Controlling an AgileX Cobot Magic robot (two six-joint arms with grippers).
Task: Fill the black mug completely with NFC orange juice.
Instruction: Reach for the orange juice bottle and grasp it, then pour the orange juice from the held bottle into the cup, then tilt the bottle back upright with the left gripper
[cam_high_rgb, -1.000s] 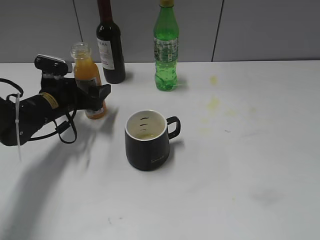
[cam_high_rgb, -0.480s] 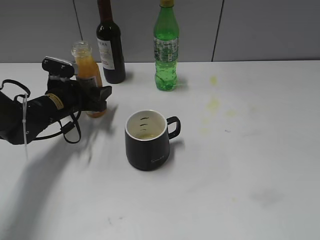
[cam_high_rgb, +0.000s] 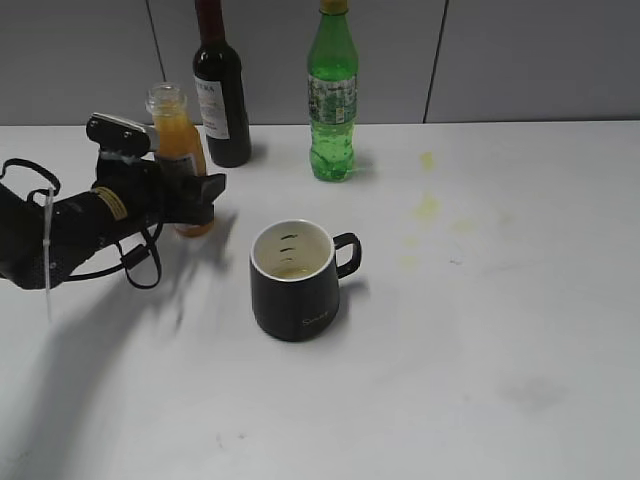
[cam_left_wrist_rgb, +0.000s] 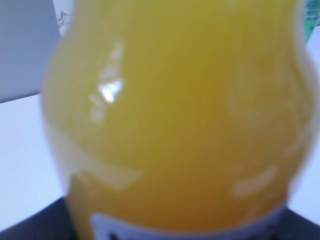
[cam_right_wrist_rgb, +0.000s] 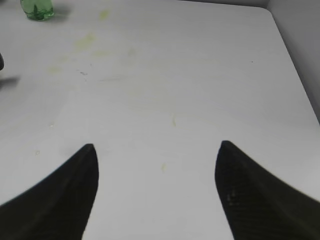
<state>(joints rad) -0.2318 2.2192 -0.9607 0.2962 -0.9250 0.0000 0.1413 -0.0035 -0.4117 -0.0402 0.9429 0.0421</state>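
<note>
The black mug (cam_high_rgb: 295, 290) stands upright at the table's middle, handle to the right, with a little pale liquid at the bottom of its white inside. The NFC orange juice bottle (cam_high_rgb: 172, 140) stands uncapped at the back left, nearly full and leaning slightly. My left gripper (cam_high_rgb: 200, 190) is closed around its lower body. In the left wrist view the orange bottle (cam_left_wrist_rgb: 180, 115) fills the frame and hides the fingers. My right gripper (cam_right_wrist_rgb: 156, 145) is open and empty over bare table, outside the exterior view.
A dark wine bottle (cam_high_rgb: 222, 95) and a tall green soda bottle (cam_high_rgb: 332, 100) stand along the back wall, the wine bottle just behind the juice bottle. Yellowish stains mark the table right of the mug. The green bottle's base shows in the right wrist view (cam_right_wrist_rgb: 36, 9).
My left gripper has closed on the juice bottle. The bottle's neck has shifted slightly right. The mug has not moved.
</note>
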